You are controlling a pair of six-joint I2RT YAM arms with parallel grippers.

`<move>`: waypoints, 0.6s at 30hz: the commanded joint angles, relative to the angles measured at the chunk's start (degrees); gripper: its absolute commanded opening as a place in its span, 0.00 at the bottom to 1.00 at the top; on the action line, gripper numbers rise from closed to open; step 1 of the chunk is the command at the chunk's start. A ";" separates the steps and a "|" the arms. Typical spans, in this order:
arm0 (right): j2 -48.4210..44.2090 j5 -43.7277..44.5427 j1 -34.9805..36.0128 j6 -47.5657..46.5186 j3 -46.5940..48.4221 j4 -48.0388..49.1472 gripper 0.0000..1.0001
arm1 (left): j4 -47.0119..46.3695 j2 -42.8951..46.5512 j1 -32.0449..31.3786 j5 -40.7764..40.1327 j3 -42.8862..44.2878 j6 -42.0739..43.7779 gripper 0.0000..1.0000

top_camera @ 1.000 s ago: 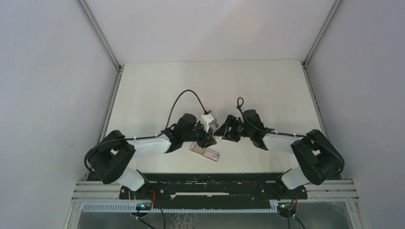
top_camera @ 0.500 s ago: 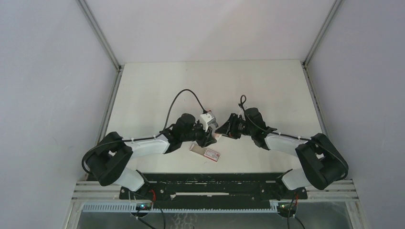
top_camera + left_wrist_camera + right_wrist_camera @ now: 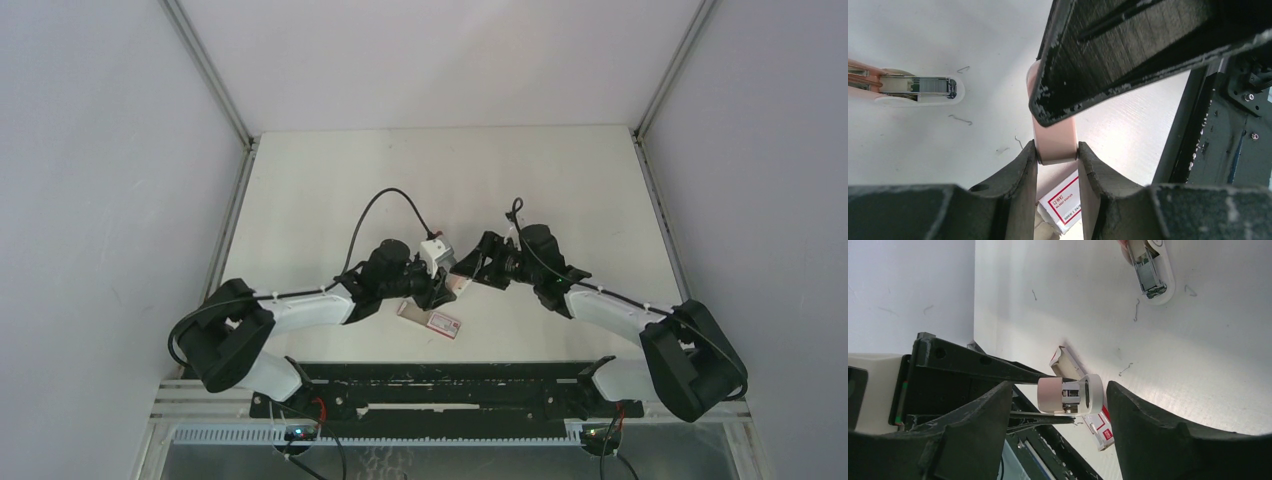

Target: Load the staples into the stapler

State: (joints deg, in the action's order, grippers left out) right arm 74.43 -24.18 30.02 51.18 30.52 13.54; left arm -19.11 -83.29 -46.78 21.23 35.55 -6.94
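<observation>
A small pink stapler [image 3: 1053,135] hangs above the table with my left gripper [image 3: 1057,150] shut on its sides. In the right wrist view the stapler [image 3: 1068,395] shows end-on: pink top, metal core, white base. My right gripper [image 3: 1058,386] is open, a finger on each side of that end, touching nothing. From above, the left gripper [image 3: 440,288] and right gripper [image 3: 478,268] meet at the stapler [image 3: 458,283] near the table's middle front. The staples' pack [image 3: 432,319], a pink-red box with a white label, lies open on the table just below the stapler.
A second stapler-like piece [image 3: 918,87] lies on the table with a white base and bare metal magazine; this piece [image 3: 1150,270] also shows in the right wrist view. Loose staples [image 3: 960,119] are scattered near it. The black front rail [image 3: 450,375] runs close in front of the box.
My right gripper has risen slightly, and its elbow has swung out to the right. The left arm has hardly moved.
</observation>
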 commanded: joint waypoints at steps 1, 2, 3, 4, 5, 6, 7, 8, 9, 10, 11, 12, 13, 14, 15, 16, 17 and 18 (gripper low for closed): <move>-2.17 0.98 -0.74 -2.09 1.47 -0.77 0.66 | -2.06 2.20 -0.76 0.60 -0.57 0.57 0.00; -2.14 0.98 -0.73 -2.13 1.47 -0.91 0.64 | -2.07 2.24 -0.83 0.50 -0.59 0.61 0.00; -2.06 0.92 -0.75 -2.13 1.47 -0.96 0.62 | -2.07 2.33 -0.85 0.48 -0.59 0.61 0.00; -1.91 0.83 -0.75 -2.13 1.48 -0.97 0.60 | -2.07 2.40 -0.93 0.40 -0.65 0.64 0.00; -1.74 0.62 -0.75 -2.07 1.47 -0.93 0.58 | -2.07 2.48 -1.02 0.27 -0.66 0.76 0.00; -1.56 0.37 -0.71 -2.05 1.47 -0.77 0.58 | -2.07 2.51 -1.09 0.17 -0.73 0.82 0.00; -1.31 -0.08 -0.67 -2.05 1.47 -0.54 0.58 | -2.07 2.57 -1.11 0.09 -0.74 0.80 0.00; -1.04 -0.42 -0.59 -2.09 1.51 -0.34 0.58 | -2.08 2.67 -1.24 -0.06 -0.75 0.88 0.00; -0.80 -0.74 -0.58 -2.01 1.47 -0.28 0.58 | -2.07 2.75 -1.27 -0.20 -0.75 0.88 0.00; -0.64 -0.89 -0.51 -2.01 1.47 -0.27 0.58 | -2.07 2.78 -1.29 -0.29 -0.75 0.88 0.00; -0.45 -1.10 -0.46 -2.09 1.51 -0.27 0.58 | -2.07 2.78 -1.29 -0.37 -0.75 0.88 0.00; -0.36 -1.31 -0.38 -2.13 1.47 -0.27 0.57 | -2.07 2.78 -1.30 -0.44 -0.75 0.88 0.00; -0.22 -1.61 -0.32 -2.13 1.47 -0.12 0.55 | -2.07 2.78 -1.34 -0.49 -0.75 0.90 0.00; -0.11 -1.84 -0.27 -2.13 1.49 -0.03 0.51 | -2.07 2.81 -1.37 -0.54 -0.75 0.92 0.00; -0.08 -1.86 -0.23 -2.14 1.49 -0.01 0.47 | -2.07 2.78 -1.38 -0.55 -0.73 0.86 0.00; -0.06 -1.84 -0.15 -2.14 1.48 -0.08 0.39 | -2.07 2.76 -1.38 -0.62 -0.67 0.88 0.00; -0.08 -1.72 -0.14 -2.18 1.48 -0.21 0.32 | -2.07 2.70 -1.38 -0.65 -0.66 0.89 0.00; -0.20 -1.60 -0.09 -2.22 1.51 -0.33 0.26 | -2.07 2.69 -1.38 -0.71 -0.66 0.73 0.00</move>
State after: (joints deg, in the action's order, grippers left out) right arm 74.30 -25.02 29.56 49.80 30.52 11.81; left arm -18.94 -82.72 -47.72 21.04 35.53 -6.92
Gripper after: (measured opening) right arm 0.363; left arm 0.354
